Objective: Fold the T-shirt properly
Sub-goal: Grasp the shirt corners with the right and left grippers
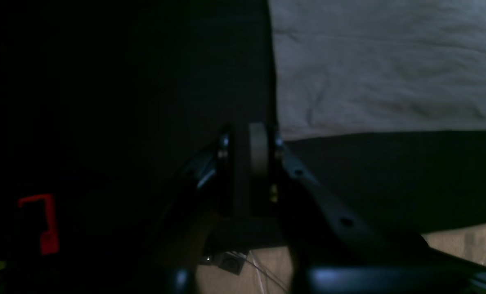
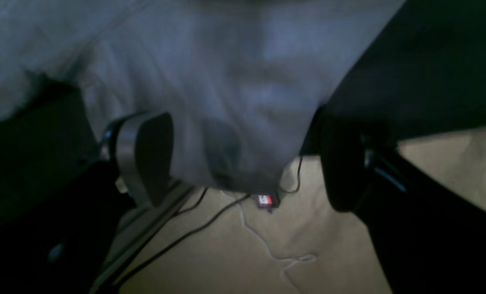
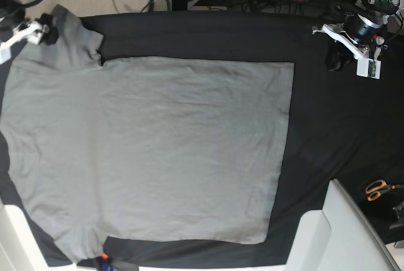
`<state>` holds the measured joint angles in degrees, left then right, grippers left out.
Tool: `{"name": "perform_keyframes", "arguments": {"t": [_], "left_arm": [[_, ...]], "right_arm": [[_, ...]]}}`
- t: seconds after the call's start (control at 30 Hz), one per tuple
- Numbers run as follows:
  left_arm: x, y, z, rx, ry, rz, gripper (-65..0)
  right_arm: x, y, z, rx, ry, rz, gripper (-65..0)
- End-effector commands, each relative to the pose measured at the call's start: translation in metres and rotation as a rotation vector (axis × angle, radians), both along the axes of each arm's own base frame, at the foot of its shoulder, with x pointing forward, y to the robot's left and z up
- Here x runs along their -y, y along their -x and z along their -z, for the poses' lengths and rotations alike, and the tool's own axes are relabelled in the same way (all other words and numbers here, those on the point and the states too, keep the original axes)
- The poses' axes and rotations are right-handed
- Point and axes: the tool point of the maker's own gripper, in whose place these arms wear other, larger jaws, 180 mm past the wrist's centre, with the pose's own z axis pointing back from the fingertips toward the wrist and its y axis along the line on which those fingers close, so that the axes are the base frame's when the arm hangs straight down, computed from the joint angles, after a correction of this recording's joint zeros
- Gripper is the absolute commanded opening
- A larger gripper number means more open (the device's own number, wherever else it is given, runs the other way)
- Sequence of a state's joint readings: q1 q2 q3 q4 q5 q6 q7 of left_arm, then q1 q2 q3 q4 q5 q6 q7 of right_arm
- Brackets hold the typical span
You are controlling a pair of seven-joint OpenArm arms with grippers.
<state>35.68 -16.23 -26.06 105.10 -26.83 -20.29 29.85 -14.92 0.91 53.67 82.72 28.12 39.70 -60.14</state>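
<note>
The grey T-shirt [image 3: 151,151] is spread flat and lightly wrinkled across the black-covered bench [image 3: 328,132], one sleeve reaching the far corner. The right gripper [image 2: 243,159] is seen with fingers [image 2: 144,155] parted wide around that sleeve's hem. The left gripper [image 1: 251,159] is held closed, empty, beside the shirt's edge. Scissors [image 3: 377,189] lie apart.

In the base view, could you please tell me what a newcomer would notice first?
The grey T-shirt dominates, spread flat across the black table cloth. At the far left corner the right pincer stands open around a sleeve; the left pincer hangs off the shirt at the far right. Orange-handled scissors lie near the right edge.
</note>
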Motion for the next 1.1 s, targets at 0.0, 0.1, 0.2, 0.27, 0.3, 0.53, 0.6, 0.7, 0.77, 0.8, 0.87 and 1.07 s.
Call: {"name": "perform_keyframes", "arguments": {"t": [0.0, 0.1, 0.2, 0.27, 0.3, 0.53, 0.6, 0.7, 0.77, 0.8, 0.87, 1.07], "left_arm": [[-0.002, -0.005, -0.009, 0.032, -0.008, 0.008, -57.9], [-0.002, -0.005, -0.009, 0.031, -0.010, 0.009, -57.9], [-0.003, -0.005, -0.009, 0.031, -0.010, 0.008, -57.9], [-0.002, -0.004, -0.009, 0.031, -0.009, 0.007, -57.9], [-0.002, -0.004, -0.009, 0.031, -0.009, 0.007, -57.9], [-0.002, -0.003, -0.008, 0.026, -0.009, 0.007, -57.9], [-0.002, -0.003, -0.008, 0.028, -0.008, 0.006, -57.9], [-0.002, -0.004, -0.008, 0.028, -0.008, 0.006, -57.9], [-0.002, -0.004, -0.008, 0.028, -0.008, 0.006, -57.9], [-0.002, -0.004, -0.008, 0.028, -0.008, 0.006, -57.9], [-0.001, -0.004, -0.008, 0.029, -0.006, 0.006, -57.6], [-0.001, -0.002, 0.000, 0.011, 0.015, -0.005, -56.4]], "right_arm": [[0.013, -0.013, -0.011, 0.067, 0.032, 0.012, -14.3], [0.014, -0.012, -0.012, 0.075, 0.039, 0.017, -14.3], [0.014, -0.011, -0.010, 0.073, 0.038, 0.020, -14.3], [0.015, -0.008, -0.006, 0.058, 0.026, 0.024, -14.3], [0.019, -0.006, -0.004, 0.049, 0.025, 0.025, -14.3], [0.018, 0.005, 0.012, 0.018, -0.016, 0.043, -14.4], [0.010, 0.007, 0.014, 0.015, -0.030, 0.043, -16.8], [-0.001, 0.006, 0.018, 0.007, -0.048, 0.023, -23.7], [-0.011, 0.004, 0.020, -0.002, -0.059, -0.015, -25.8], [-0.015, 0.006, 0.022, -0.008, -0.064, -0.031, -26.3], [-0.023, 0.004, 0.022, -0.005, -0.067, -0.055, -26.4], [-0.024, 0.003, 0.022, -0.003, -0.067, -0.057, -37.7]]}}
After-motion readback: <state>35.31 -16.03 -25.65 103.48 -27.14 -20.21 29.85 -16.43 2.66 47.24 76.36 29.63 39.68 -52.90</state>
